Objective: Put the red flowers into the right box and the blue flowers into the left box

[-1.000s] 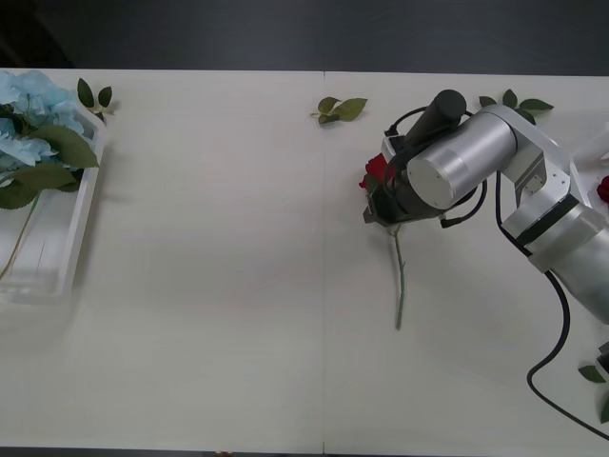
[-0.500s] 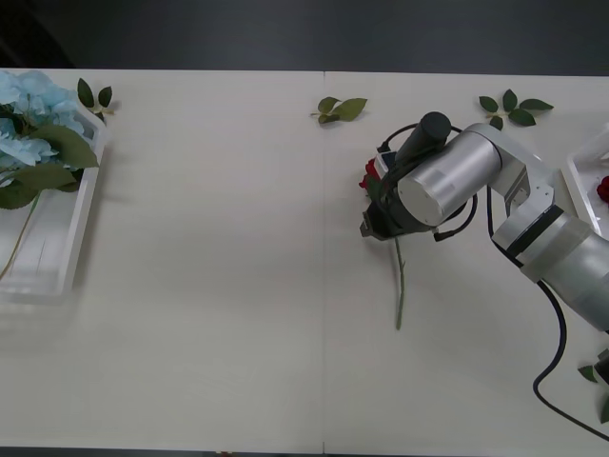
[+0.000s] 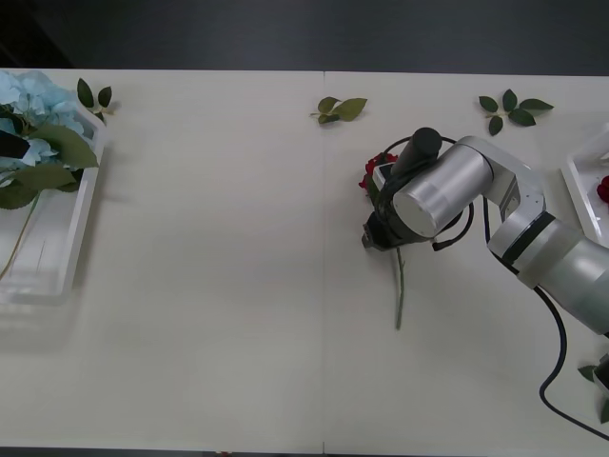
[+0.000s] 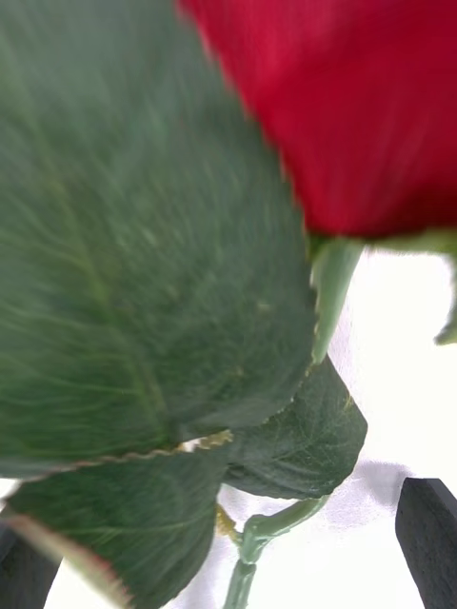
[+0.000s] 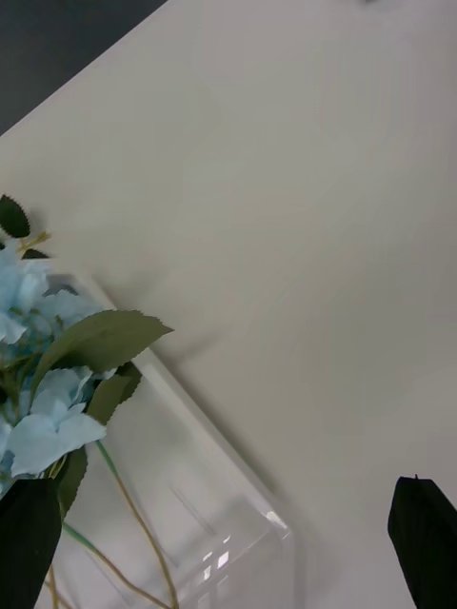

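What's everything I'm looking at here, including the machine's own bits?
Table: one, cream, under everything.
Left box: one, clear-white, table's left edge.
Blue flowers: a bunch, pale blue with green leaves, in the left box's far end.
Right box: one, white, table's right edge, with something red inside.
Red flower: one, red head, green stem, lying on the table right of centre.
Leaf sprigs: several, green, along the far edge and at the near right corner.
Right gripper: one, down over the red flower's stem just below the head, fingers open either side of the stem.
Left gripper: one, black, open, above the left box.
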Motion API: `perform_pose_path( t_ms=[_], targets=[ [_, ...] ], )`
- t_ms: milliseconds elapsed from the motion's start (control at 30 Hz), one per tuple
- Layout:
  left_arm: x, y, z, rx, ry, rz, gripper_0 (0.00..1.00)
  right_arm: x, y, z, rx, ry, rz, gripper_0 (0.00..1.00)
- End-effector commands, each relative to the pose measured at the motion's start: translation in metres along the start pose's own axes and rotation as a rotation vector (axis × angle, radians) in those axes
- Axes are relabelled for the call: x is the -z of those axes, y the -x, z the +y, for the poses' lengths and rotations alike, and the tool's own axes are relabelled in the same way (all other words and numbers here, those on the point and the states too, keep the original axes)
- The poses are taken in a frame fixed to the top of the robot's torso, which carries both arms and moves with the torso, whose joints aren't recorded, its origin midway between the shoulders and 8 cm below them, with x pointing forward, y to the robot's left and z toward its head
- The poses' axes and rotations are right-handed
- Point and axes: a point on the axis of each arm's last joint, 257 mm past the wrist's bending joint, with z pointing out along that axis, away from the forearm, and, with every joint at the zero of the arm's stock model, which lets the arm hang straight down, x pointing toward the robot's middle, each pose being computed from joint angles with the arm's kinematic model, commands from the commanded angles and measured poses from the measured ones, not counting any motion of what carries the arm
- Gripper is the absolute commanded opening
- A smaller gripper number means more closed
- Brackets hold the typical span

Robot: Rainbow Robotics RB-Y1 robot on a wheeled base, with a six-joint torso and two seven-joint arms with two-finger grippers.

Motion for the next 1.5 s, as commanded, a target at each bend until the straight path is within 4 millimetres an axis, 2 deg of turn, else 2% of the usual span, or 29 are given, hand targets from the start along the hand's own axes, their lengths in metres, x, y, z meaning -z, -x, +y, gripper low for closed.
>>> perform_pose_path(
  t_ms=[33, 100, 133, 200, 267, 433, 633, 733, 967, 1167, 1267, 1300, 1367, 1500],
  targets=[
    [0.012, 0.032, -0.01, -0.171, -0.046, -0.103, 1.0, 0.012, 0.03, 0.004, -0.01, -0.003, -0.042, 1.0],
    [0.006, 0.039, -0.022, -0.211, -0.114, -0.151, 1.0, 0.011, 0.031, 0.005, -0.01, -0.001, -0.046, 1.0],
    [0.0, 0.046, -0.034, -0.248, -0.173, -0.192, 1.0, 0.01, 0.03, 0.006, -0.013, 0.002, -0.043, 0.95],
    [-0.006, 0.051, -0.044, -0.296, -0.227, -0.238, 1.0, 0.01, 0.032, 0.005, -0.008, 0.001, -0.047, 0.82],
    [-0.012, 0.057, -0.053, -0.347, -0.269, -0.284, 1.0, 0.01, 0.032, 0.005, -0.006, -0.001, -0.047, 0.63],
    [-0.026, 0.065, -0.071, -0.483, -0.336, -0.368, 1.0, 0.01, 0.031, 0.007, 0.0, -0.001, -0.047, 0.4],
    [-0.043, 0.073, -0.094, -0.432, -0.438, -0.421, 1.0, 0.008, 0.029, 0.006, 0.009, -0.016, -0.046, 0.17],
    [-0.049, 0.076, -0.102, -0.398, -0.478, -0.439, 1.0, 0.008, 0.03, 0.005, 0.011, -0.018, -0.046, 0.01],
    [-0.055, 0.079, -0.112, -0.392, -0.5, -0.448, 1.0, 0.017, 0.039, -0.003, 0.01, -0.019, -0.052, 0.0],
    [-0.055, 0.078, -0.116, -0.407, -0.506, -0.44, 1.0, 0.046, 0.054, -0.027, -0.023, 0.012, -0.048, 0.0],
    [-0.055, 0.078, -0.114, -0.408, -0.501, -0.436, 1.0, 0.071, 0.057, -0.05, -0.031, 0.014, -0.041, 0.0],
    [-0.055, 0.078, -0.114, -0.408, -0.501, -0.436, 1.0, 0.086, 0.056, -0.066, -0.028, -0.001, -0.034, 0.0],
    [-0.055, 0.078, -0.114, -0.408, -0.501, -0.436, 1.0, 0.101, 0.054, -0.081, -0.028, -0.013, -0.026, 0.0],
    [-0.055, 0.078, -0.114, -0.408, -0.501, -0.436, 1.0, 0.145, 0.038, -0.135, -0.049, -0.051, -0.01, 0.0]
  ],
)
